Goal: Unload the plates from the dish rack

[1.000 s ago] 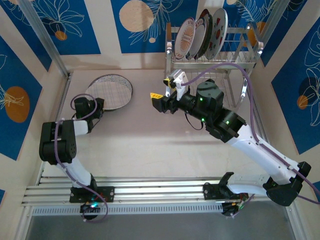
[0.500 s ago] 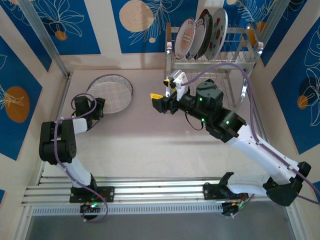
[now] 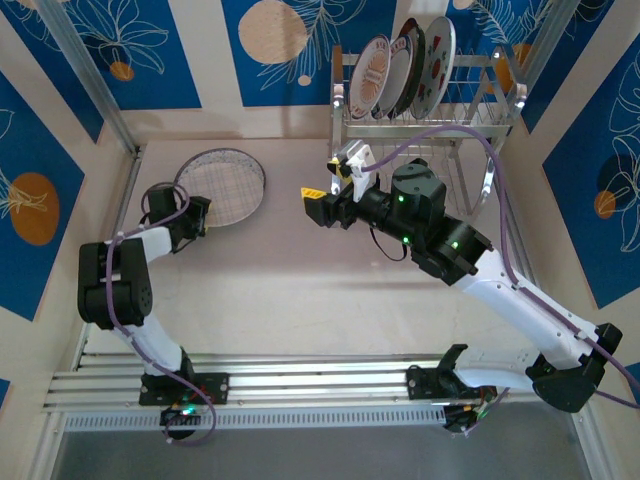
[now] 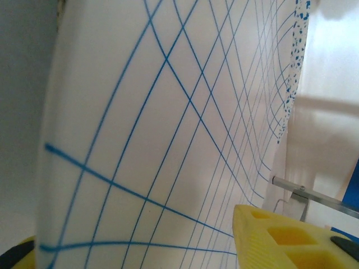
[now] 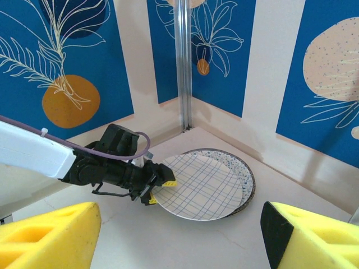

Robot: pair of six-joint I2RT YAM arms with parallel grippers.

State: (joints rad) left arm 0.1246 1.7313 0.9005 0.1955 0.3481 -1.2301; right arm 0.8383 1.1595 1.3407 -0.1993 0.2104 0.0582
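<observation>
The left claw sat at the plaid plate's near rim, with the rim between its fingers. They stood slack. That plate lay ahead of the claw, flat on a speckled plate on the table. A corner post rose beyond the stack. The right claw hung wide apart and empty, facing the stack from well apart. The rack stood just beside it, holding at least four plates upright. A purple cable arched across the rack's front.
</observation>
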